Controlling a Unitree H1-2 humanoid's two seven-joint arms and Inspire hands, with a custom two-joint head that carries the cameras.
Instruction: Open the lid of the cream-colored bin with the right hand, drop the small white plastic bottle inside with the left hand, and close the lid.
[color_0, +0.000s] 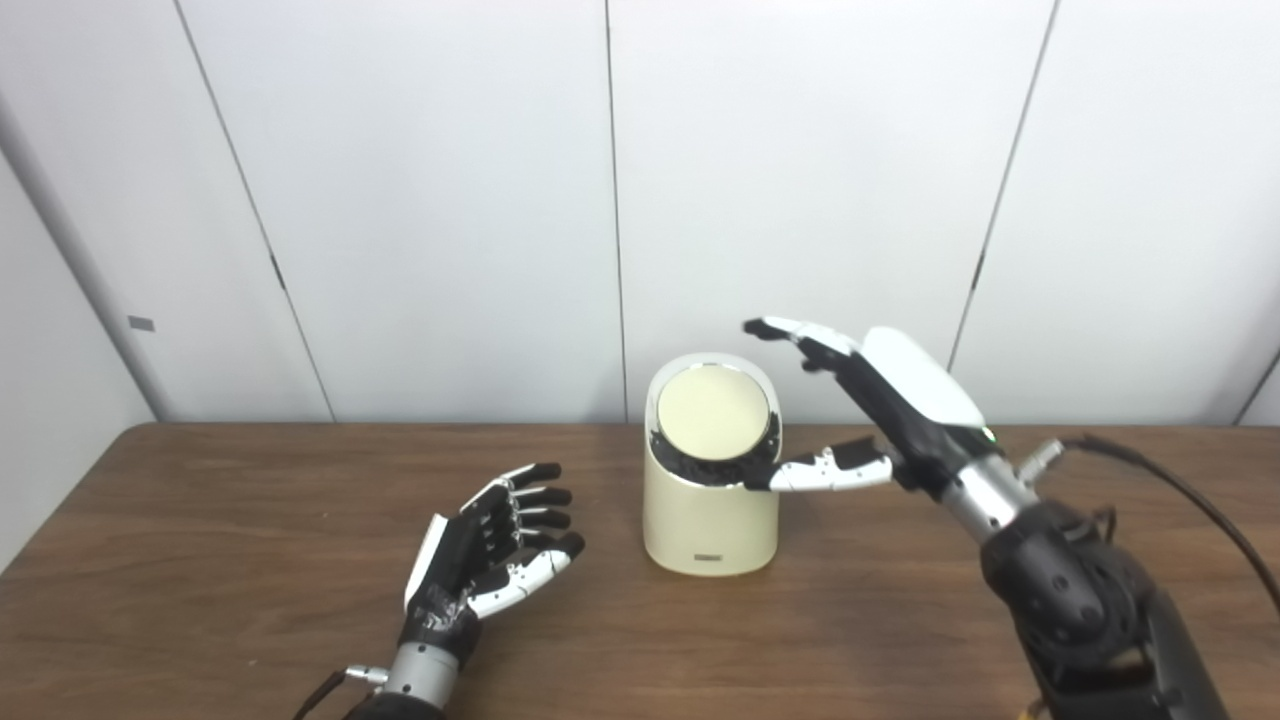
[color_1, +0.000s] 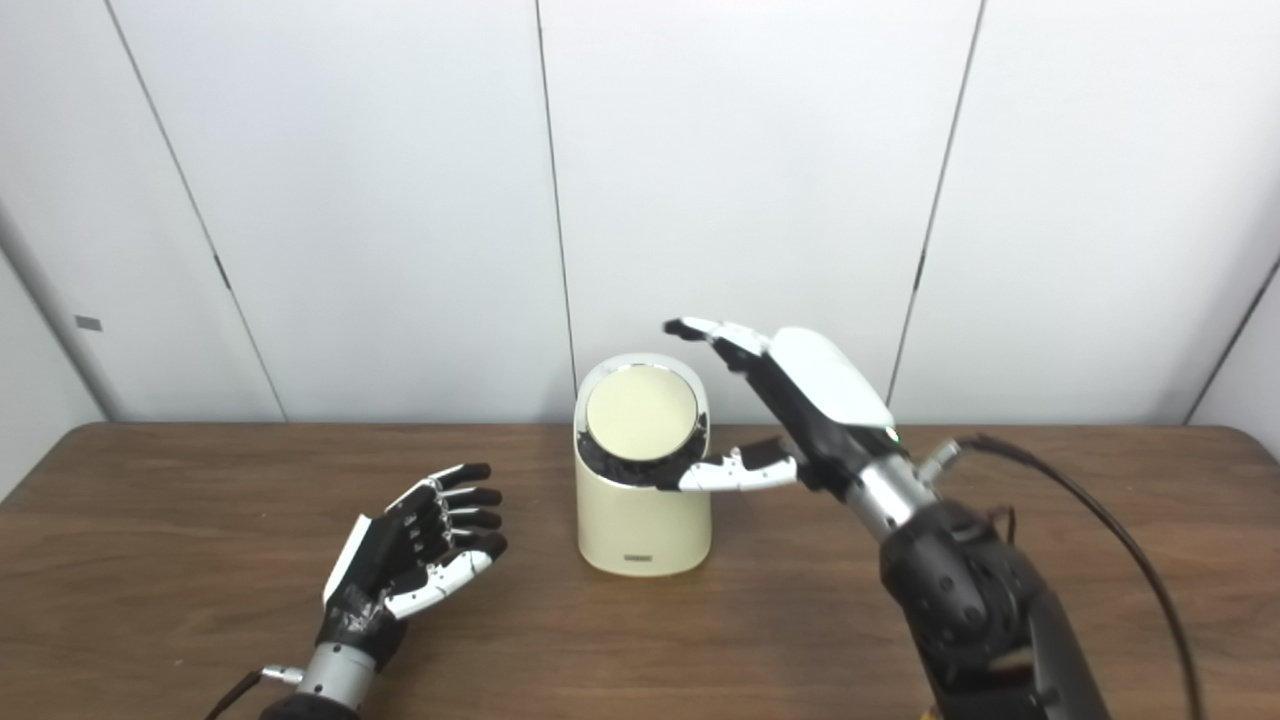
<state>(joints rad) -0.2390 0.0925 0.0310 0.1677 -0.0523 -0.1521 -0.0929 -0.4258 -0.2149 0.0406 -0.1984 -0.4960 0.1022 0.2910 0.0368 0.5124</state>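
Now, bin (color_0: 710, 500): it sits mid-counter (color_0: 200, 560), and you can see its round lid (color_0: 713, 413) looks shut.
Right hand (color_0: 870, 410): beside the bin, fingers spread wide, holding nothing, thumb near the lid.
Left hand (color_0: 495, 550): left of the bin, fingers apart, empty.
Bottle: you can't see it anywhere.
Progress: can't tell; maybe finished, maybe not started.
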